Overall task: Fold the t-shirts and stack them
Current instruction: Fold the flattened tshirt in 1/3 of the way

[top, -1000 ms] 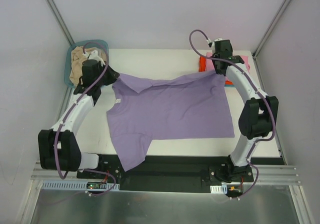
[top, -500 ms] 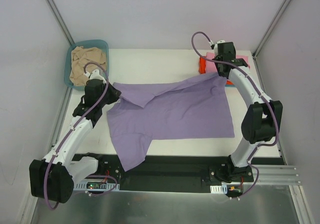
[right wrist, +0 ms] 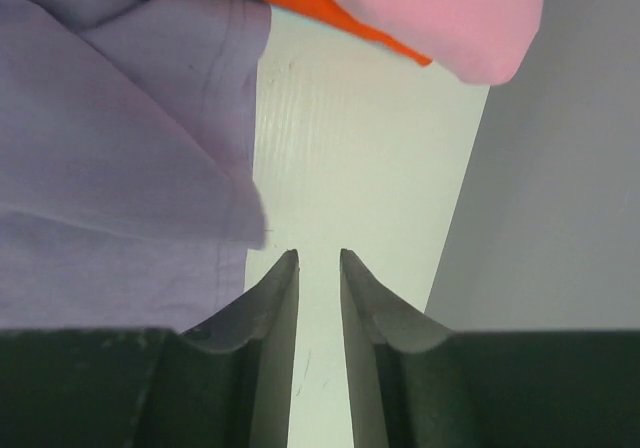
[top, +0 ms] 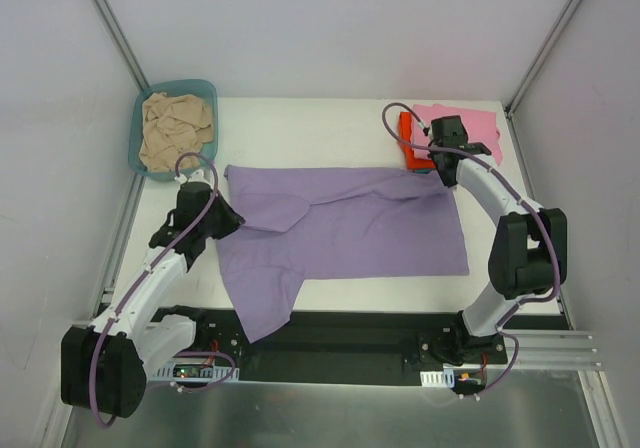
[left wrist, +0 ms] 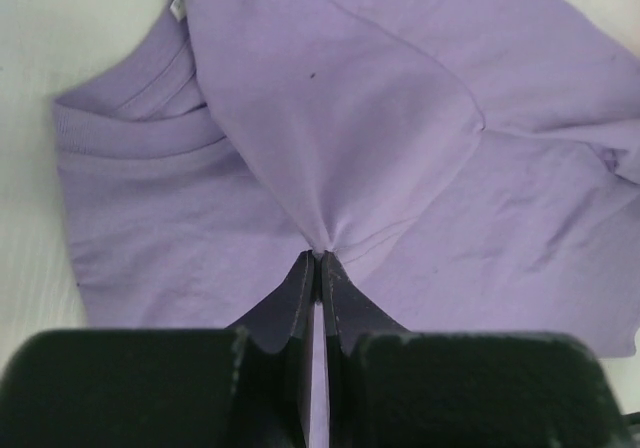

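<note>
One lavender t-shirt (top: 350, 223) lies spread on the worktop (top: 300, 128), its far edge folded over. My left jaws are closed on a pinch of that folded layer, I think to lay it down as a fold. My right jaws stand narrowly apart, empty, just beside its hem. At far right three folded ones show, a pink shirt (top: 475, 123), an orange-red shirt (top: 405, 133) and a teal one beneath; one basin (top: 137, 128) holds beige cloth (top: 175, 128).

No readable text, brand, number or sign anywhere. Only candidate is a small white neck tag (left wrist: 180, 4) at the collar of the lavender t-shirt (left wrist: 350, 98), and it's too blurred to read. The circuit board (top: 190, 371) below the bench (top: 300, 128) near edge shows no legible print.
</note>
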Robot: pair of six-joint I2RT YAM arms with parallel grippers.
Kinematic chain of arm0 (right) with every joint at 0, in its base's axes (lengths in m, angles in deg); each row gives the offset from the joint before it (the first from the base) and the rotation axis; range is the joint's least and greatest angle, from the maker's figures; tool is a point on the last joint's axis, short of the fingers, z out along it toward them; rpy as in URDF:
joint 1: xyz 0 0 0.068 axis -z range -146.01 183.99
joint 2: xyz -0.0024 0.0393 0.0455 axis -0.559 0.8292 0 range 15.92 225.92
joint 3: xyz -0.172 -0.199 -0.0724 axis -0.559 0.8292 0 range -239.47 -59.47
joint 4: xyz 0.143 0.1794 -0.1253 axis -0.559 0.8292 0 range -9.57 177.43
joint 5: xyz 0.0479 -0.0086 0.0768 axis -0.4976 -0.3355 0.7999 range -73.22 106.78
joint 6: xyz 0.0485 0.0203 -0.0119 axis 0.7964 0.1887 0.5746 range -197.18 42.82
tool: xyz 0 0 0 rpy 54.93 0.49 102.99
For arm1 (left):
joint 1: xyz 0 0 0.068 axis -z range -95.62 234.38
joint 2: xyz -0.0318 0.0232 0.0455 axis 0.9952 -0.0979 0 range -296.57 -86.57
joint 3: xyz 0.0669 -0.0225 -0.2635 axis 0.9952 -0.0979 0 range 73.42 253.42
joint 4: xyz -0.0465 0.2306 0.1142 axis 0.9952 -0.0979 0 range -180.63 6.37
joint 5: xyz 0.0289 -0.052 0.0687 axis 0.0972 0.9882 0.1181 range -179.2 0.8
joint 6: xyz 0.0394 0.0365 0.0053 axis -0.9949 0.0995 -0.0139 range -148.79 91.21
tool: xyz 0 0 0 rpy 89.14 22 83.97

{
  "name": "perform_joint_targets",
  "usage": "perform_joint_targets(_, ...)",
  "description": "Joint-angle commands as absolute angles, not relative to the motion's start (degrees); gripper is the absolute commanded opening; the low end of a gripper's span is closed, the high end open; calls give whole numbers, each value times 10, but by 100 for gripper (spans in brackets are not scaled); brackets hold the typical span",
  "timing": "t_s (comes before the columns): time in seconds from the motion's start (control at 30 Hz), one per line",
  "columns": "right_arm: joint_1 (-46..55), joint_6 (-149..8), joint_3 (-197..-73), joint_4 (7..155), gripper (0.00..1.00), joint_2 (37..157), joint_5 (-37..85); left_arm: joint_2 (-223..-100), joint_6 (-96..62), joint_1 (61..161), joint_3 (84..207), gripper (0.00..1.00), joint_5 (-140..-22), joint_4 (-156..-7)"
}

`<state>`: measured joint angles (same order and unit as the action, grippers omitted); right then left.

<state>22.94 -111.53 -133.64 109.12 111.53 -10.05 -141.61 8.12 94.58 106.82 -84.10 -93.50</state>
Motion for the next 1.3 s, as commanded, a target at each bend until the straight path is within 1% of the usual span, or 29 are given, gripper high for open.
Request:
perform_joint_targets(0.0,231,-1068,-1316,1141,30,1085,-148,-1408,87,951,1054,0,-838,-974)
perform_joint_targets(0.03,230,-1048,-1315,1150,33,1084,-149,-1406,85,951,1054,0,-836,-980)
perform_joint_targets(0.07,230,-1036,-1312,1157,44,1079,-147,-1404,80,951,1056,1,-831,-985)
perform_joint_targets(0.1,229,-1028,-1308,1165,48,1074,-146,-1403,78,951,1058,6,-826,-994)
perform_joint_targets(0.13,229,-1018,-1307,1167,52,1070,-143,-1401,73,951,1065,16,-820,-998)
perform_joint_targets(0.17,229,-999,-1307,1168,60,1056,-134,-1399,66,951,1069,50,-810,-1002)
perform_joint_targets(0.2,230,-989,-1308,1171,65,1050,-129,-1399,65,951,1074,66,-805,-1007)
perform_joint_targets(0.23,230,-976,-1314,1171,73,1042,-125,-1397,64,951,1086,75,-802,-1013)
perform_joint_targets(0.27,230,-956,-1318,1172,86,1036,-110,-1397,64,951,1092,99,-795,-1015)
perform_joint_targets(0.3,232,-942,-1322,1173,97,1022,-104,-1397,64,951,1099,99,-785,-1016)
perform_joint_targets(0.4,238,-889,-1341,1177,97,1013,-55,-1407,60,951,1135,99,-791,-1015)
perform_joint_targets(0.47,245,-864,-1350,1174,97,1013,-16,-1439,55,950,1173,100,-795,-1013)
perform_joint_targets(0.57,259,-808,-1364,1169,97,1031,72,-1522,54,954,1231,99,-788,-993)
perform_joint_targets(0.6,262,-787,-1363,1160,97,1036,89,-1571,56,955,1260,99,-784,-989)
perform_joint_targets(0.67,263,-775,-1360,1135,97,1051,152,-1623,58,960,1290,99,-764,-979)
perform_joint_targets(0.7,262,-774,-1355,1127,97,1059,162,-1673,59,962,1321,99,-760,-974)
perform_joint_targets(0.77,260,-754,-1356,1117,97,1088,241,-1722,57,968,1351,99,-749,-973)
perform_joint_targets(0.8,254,-756,-1359,1117,97,1099,256,-1764,56,969,1373,99,-744,-973)
perform_joint_targets(0.9,238,-759,-1372,1121,97,1146,262,-1824,57,969,1399,99,-750,-973)
perform_joint_targets(1.1,225,-732,-1380,1117,97,1235,246,-1889,60,967,1391,99,-778,-973)
perform_joint_targets(1.27,204,-718,-1339,1127,97,1246,266,-1885,78,933,1341,99,-783,-980)
